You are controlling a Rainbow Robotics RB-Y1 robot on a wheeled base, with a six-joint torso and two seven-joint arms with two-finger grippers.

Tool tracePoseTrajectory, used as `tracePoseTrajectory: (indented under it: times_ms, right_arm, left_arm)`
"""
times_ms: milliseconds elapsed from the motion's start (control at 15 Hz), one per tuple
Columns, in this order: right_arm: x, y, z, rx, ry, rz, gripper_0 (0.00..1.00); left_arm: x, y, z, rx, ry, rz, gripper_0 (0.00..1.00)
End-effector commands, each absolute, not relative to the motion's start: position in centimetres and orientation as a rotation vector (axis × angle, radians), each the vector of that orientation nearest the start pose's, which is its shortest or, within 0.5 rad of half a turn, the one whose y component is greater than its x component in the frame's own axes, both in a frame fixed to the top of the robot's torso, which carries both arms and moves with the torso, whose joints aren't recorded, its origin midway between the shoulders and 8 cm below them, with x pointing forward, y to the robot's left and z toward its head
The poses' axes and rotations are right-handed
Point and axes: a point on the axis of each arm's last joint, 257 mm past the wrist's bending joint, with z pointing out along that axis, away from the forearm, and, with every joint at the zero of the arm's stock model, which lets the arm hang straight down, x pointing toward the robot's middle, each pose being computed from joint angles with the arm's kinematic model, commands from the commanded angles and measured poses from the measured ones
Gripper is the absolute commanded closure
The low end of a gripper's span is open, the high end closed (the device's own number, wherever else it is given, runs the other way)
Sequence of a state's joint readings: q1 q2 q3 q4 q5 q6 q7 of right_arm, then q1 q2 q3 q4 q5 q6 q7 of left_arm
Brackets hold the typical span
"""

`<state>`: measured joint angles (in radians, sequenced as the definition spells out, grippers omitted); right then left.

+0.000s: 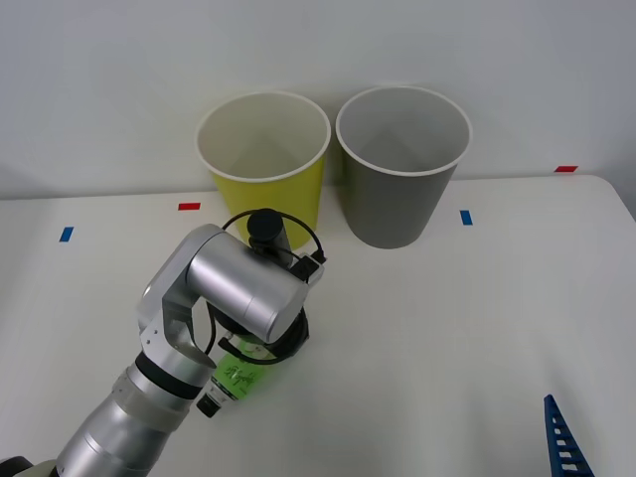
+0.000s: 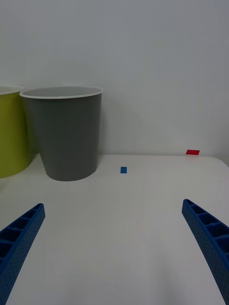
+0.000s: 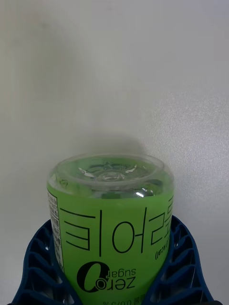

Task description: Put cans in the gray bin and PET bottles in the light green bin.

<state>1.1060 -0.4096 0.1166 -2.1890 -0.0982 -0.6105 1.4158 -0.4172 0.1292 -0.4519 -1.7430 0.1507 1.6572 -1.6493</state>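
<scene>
While left claw clamps the small green-labelled plastic PET bottle (low over bench), tall yellow-green plastic bin awaits it; right claw spread wide

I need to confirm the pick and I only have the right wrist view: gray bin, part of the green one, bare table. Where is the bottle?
Observer: The PET bottle lies on the table under the left arm, in front of the light green bin.
Operator: Is it gripped?
Observer: The left gripper has its blue fingers against both sides of the label.
Operator: Anything in the bins?
Observer: From the front, nothing shows inside the gray bin.
</scene>
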Motion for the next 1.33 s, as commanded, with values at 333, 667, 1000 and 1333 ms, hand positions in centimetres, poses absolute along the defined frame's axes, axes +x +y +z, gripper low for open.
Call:
tracePoseTrajectory:
  times_ms: [333, 667, 1000, 1333]
  right_arm:
    - [23.2, -28.3, -18.2, -0.08, 1.473, 0.038, 0.0]
    - [23.2, -28.3, -18.2, -0.08, 1.473, 0.038, 0.0]
    - [23.2, -28.3, -18.2, -0.08, 1.473, 0.038, 0.0]
    - [23.2, -28.3, -18.2, -0.08, 1.473, 0.038, 0.0]
  left_arm:
    - [40.5, 6.6, -27.1, 0.925, 2.378, 0.034, 1.0]
    - [41.0, 6.9, -21.9, 0.843, 2.151, 0.016, 1.0]
    - [40.0, 7.8, -18.3, 0.816, 2.026, -0.071, 1.0]
    - [39.8, 8.9, -12.3, 0.757, 1.903, -0.156, 1.0]
